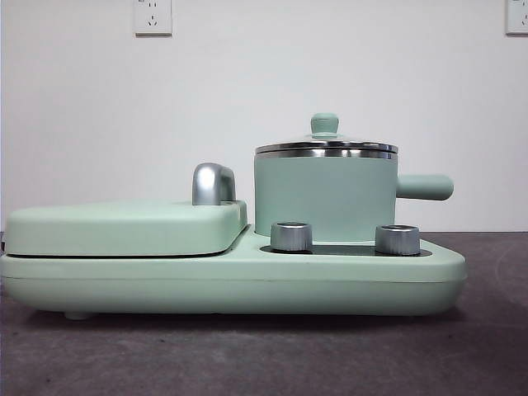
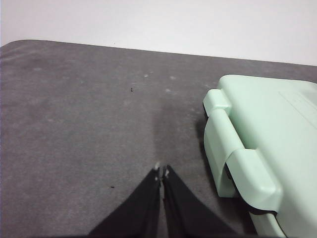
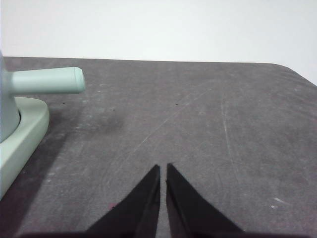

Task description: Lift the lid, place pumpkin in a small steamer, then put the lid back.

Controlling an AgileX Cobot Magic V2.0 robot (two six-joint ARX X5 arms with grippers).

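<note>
Lab-like test bench: bare white wall [image 1: 330,58], wall sockets [image 1: 153,16], grey tabletop [image 1: 247,355]

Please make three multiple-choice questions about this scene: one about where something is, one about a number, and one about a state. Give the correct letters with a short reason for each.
1. Where does the cylindrical mint-green small steamer stand?
A. on the bare grey table
B. on the wide mint-green appliance base, behind the knobs
C. on the flat mint-green rectangular cover

2. How many silver knobs show on the front of the base?
A. one
B. two
C. four

3. What is the state of the round glass lid with the mint-green knob?
A. resting on the steamer
B. held in the air by fingers
C. lying on the table

Answers: 1 B, the front view shows the steamer on the base, behind the knobs. 2 B, two knobs stand side by side. 3 A, the steel rim of the lid sits on the steamer's rim, with no gripper near it.
</note>
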